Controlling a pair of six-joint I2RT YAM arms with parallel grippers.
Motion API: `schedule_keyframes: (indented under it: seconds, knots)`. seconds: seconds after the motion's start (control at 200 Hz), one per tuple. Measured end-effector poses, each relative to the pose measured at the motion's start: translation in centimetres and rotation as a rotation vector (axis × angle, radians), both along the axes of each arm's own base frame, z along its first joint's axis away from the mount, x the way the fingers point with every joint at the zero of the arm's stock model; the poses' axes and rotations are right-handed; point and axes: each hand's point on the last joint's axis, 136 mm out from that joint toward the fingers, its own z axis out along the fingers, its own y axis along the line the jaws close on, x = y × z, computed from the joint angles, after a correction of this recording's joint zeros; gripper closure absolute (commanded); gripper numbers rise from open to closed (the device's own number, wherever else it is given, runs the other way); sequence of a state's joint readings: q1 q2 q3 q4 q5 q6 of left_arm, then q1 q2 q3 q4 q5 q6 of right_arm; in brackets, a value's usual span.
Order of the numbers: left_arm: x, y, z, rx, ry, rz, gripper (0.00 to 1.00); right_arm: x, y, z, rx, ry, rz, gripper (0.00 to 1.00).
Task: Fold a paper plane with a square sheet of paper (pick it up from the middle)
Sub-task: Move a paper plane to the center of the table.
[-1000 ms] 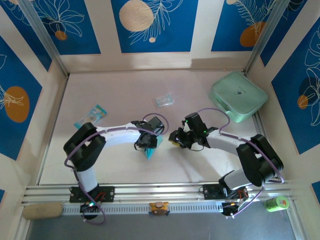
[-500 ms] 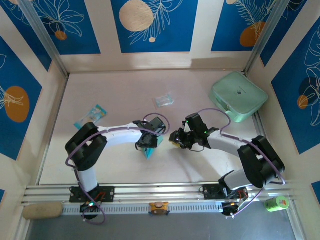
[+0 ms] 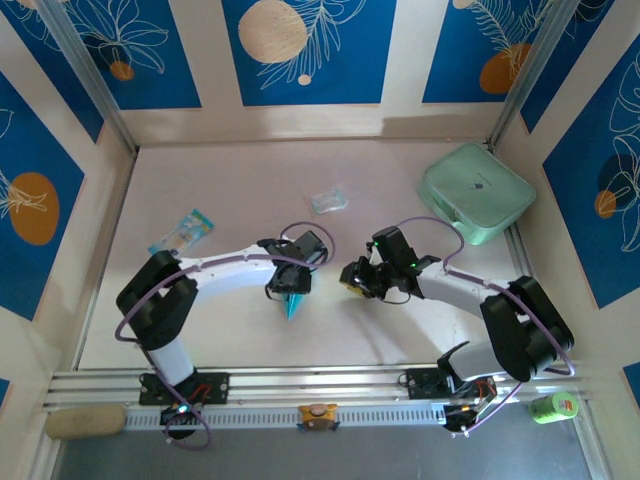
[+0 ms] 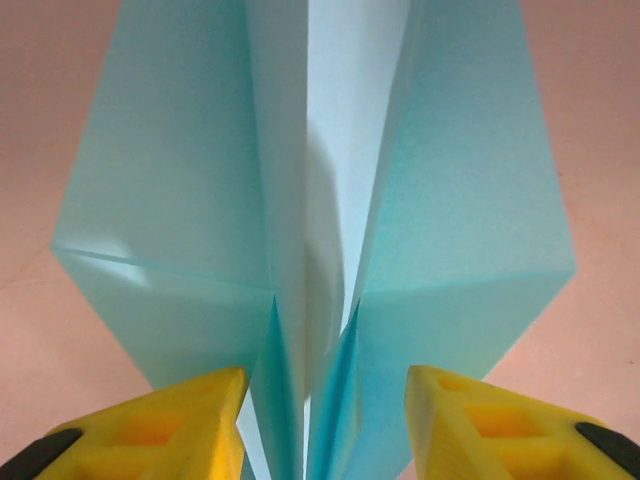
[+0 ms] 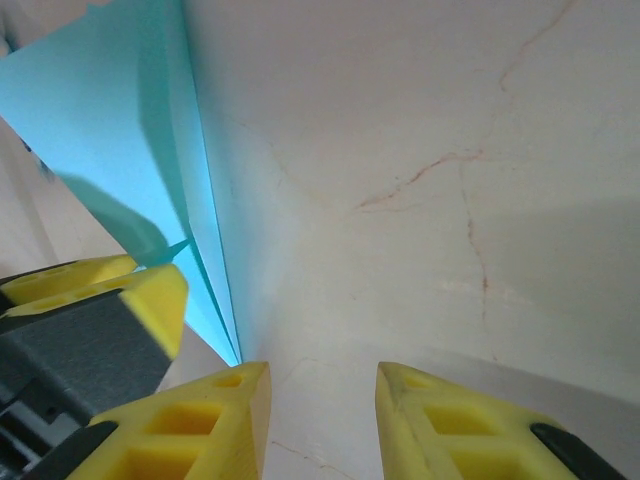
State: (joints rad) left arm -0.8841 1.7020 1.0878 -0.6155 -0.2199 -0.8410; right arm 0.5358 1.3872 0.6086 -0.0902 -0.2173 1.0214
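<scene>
2 parted end effectors: left end effector [image 4: 325, 378] straddles the paper plane [image 4: 455, 200]; right end effector [image 5: 322, 372], narrow and empty, just beside it.

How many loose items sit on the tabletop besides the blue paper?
3: printed packet at the left, clear wrapper centre back, mint-green case back right. Others may be hidden.

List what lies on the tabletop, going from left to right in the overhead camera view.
printed packet, paper plane, clear wrapper, mint-green case
</scene>
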Motion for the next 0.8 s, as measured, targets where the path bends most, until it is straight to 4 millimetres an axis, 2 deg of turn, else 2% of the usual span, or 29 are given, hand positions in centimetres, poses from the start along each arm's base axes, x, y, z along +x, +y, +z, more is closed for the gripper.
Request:
schedule_keyframes:
  seconds: [0.14,0.245,0.385,0.47,0.565,0.63,0.705,0.75,0.8]
  knots:
    - [0.0,0.1,0.9,-0.011,-0.012,0.001,0.54,-0.1,-0.2,0.1,-0.007,0.001,-0.004,0.67]
    - [0.0,0.3,2.2,-0.029,-0.039,0.003,0.54,-0.1,-0.4,0.5,-0.008,-0.012,-0.005,0.67]
    - [0.6,0.7,6.1,-0.083,-0.141,0.005,0.54,0.4,-1.0,2.2,-0.011,-0.092,-0.010,0.66]
    - [1.1,1.5,9.0,-0.110,-0.235,0.004,0.52,0.8,-1.7,4.2,-0.023,-0.190,-0.015,0.55]
    - [1.6,3.3,11.6,-0.116,-0.346,0.007,0.42,1.2,-3.0,6.6,-0.063,-0.315,-0.034,0.46]
    - [2.0,4.9,12.5,-0.100,-0.411,0.015,0.36,1.7,-4.3,8.3,-0.113,-0.416,-0.055,0.42]
    - [2.4,7.0,12.7,-0.065,-0.471,0.025,0.23,2.5,-6.0,10.0,-0.193,-0.537,-0.083,0.37]
    - [2.6,8.2,12.6,-0.042,-0.501,0.032,0.16,3.0,-7.1,10.7,-0.249,-0.603,-0.096,0.26]
    - [3.0,9.7,12.3,-0.002,-0.532,0.024,0.08,3.8,-8.4,11.3,-0.329,-0.674,-0.108,0.25]
